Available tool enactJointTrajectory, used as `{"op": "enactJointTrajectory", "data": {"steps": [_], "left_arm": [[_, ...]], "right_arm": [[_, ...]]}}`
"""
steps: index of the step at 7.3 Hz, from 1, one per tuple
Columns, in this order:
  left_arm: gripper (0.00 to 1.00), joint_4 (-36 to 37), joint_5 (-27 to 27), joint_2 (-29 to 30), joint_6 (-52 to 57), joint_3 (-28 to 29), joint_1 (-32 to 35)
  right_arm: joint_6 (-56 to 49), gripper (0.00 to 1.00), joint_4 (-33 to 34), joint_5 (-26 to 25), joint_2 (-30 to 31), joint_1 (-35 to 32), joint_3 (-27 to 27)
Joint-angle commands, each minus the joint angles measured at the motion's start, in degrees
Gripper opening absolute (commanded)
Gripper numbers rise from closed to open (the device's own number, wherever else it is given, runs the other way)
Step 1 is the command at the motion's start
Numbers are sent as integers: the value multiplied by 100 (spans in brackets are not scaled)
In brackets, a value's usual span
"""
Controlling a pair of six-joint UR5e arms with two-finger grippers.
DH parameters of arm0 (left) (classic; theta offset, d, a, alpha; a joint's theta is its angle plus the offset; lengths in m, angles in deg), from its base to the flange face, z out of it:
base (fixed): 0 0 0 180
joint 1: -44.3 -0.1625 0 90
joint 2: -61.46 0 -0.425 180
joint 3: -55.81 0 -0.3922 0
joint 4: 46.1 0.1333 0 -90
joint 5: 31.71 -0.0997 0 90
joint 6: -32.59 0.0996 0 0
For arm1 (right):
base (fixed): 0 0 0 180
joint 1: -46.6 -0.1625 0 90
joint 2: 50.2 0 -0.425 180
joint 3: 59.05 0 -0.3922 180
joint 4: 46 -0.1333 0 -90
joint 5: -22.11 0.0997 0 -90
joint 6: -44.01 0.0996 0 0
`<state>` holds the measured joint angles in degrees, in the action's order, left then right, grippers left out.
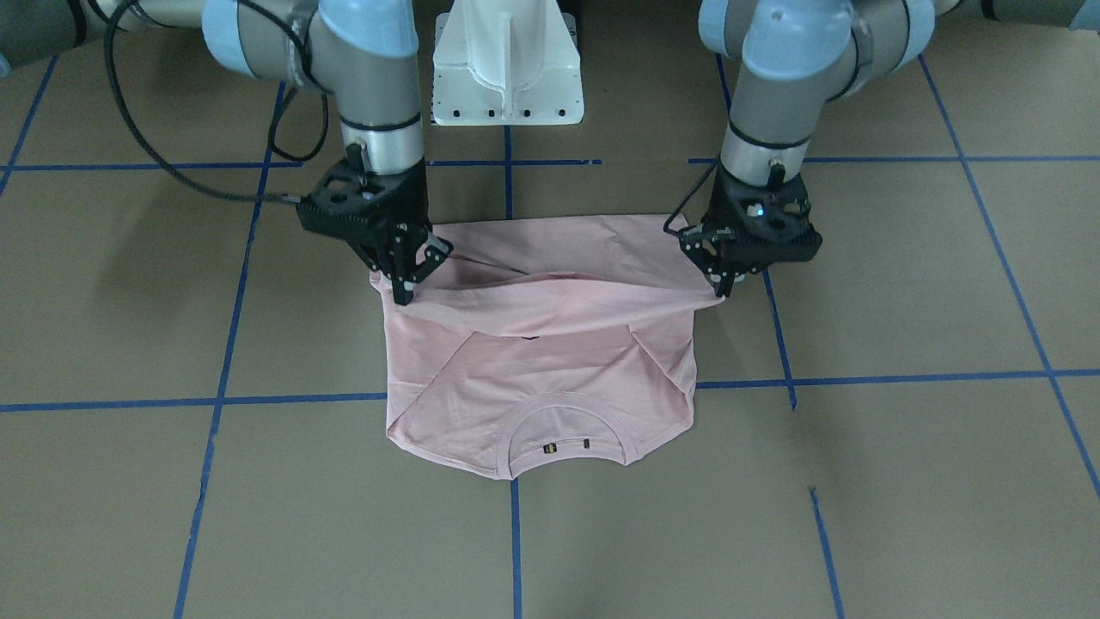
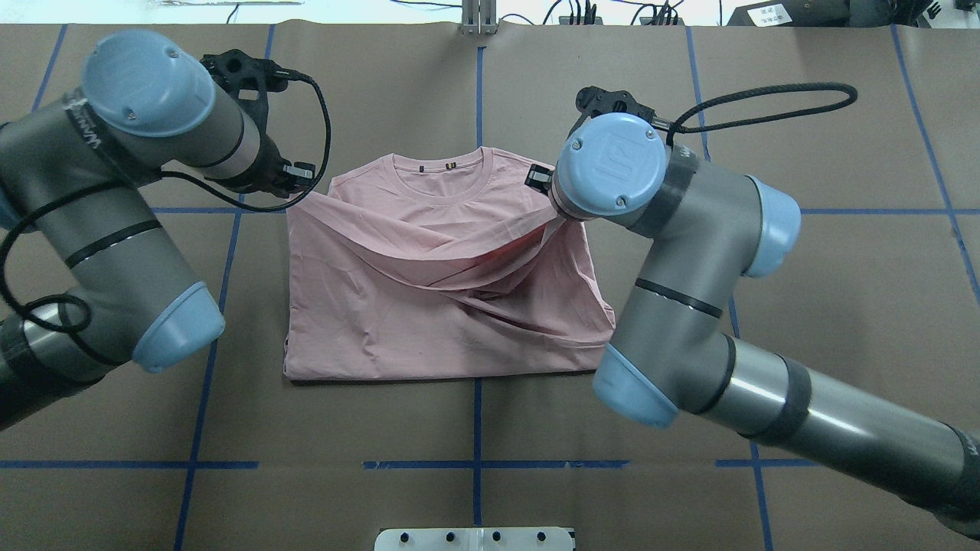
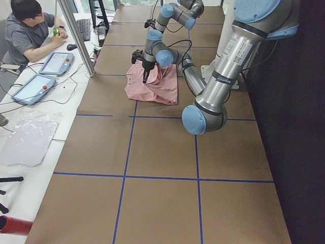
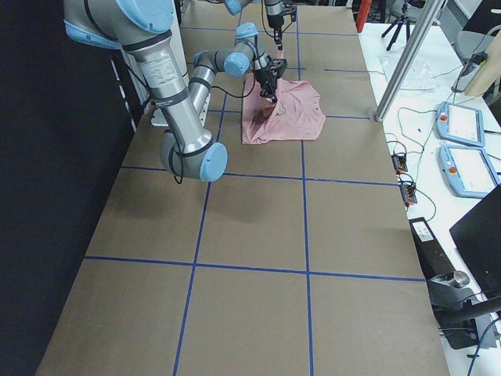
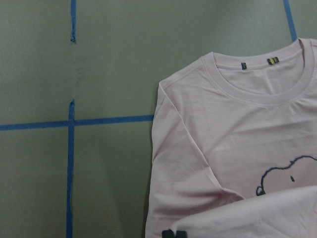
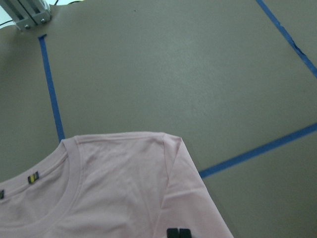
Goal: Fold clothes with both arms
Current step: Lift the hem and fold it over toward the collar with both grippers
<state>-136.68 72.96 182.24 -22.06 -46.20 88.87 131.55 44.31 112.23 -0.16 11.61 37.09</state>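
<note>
Found the pale pink T-shirt (image 1: 533, 387) on the brown worktop (image 1: 902, 481), just in front of the white pedestal (image 1: 507, 69) and between the two arms, with the ribbed collar (image 1: 567, 411) toward the operator-side edge. Saw the hem of the cloth raised off the worktop and stretched as a sagging band across the shirt's body, strung from one gripper to the other.

Noted the left gripper (image 1: 720, 288) pinched tight on one end of that band and the right gripper (image 1: 402, 292) pinched tight on the other end, both pointing down, with cloth bunched at each grip.

From overhead, lost most of both grippers beneath their own wrists and blue joint caps. In the left wrist view, caught only a dark sliver of fingertips (image 5: 169, 233) at the bottom edge, and likewise in the right wrist view (image 6: 178, 233).

Made out just part of a black cartoon outline (image 5: 285, 173), the rest covered by the raised fold or cut off at the frame. Could tell two small neck labels (image 1: 550, 448) inside the collar, too small to read.

In the side views, saw shirt and grippers only as small, distant shapes. Spotted a person (image 3: 30, 35) seated at a side desk beyond the worktop's operator-side edge, partly cut off.
</note>
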Motion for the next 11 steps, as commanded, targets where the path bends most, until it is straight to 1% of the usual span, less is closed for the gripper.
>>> {"op": "enactJointTrajectory", "data": {"steps": [1,2,3,4,5,7,8,9,10,11], "left_arm": [[26,-1718,-16,384,321,2104,314],[63,-2353,-34,420,680,2646,507],[100,-2376,-34,403,1005,2660,596],[100,-2420,-16,333,1130,2608,614],[100,-2421,1,176,1236,2311,623],[100,-2377,37,-324,1150,1346,562],[100,-2368,89,-535,1097,933,536],[100,-2403,281,-816,740,598,353],[100,-2403,248,-1141,284,107,81],[100,-2420,204,-1614,-173,-394,-270]], "right_arm": [[-778,0,-1519,313,-651,-647,-2440],[-1191,66,-1830,340,-784,-823,-3060],[-1438,100,-1834,366,-776,-912,-3083],[-1545,100,-1834,471,-776,-965,-3075],[-1764,100,-1834,576,-785,-1001,-3005],[-1828,100,-1799,1093,-645,-1053,-2594],[-1836,100,-1798,1131,-444,-1054,-2296],[-1828,100,-1781,1140,-320,-1054,-2066],[-1828,100,-1772,1140,-293,-1054,-1960],[-1819,100,-1772,1131,-284,-1054,-1933]]}}
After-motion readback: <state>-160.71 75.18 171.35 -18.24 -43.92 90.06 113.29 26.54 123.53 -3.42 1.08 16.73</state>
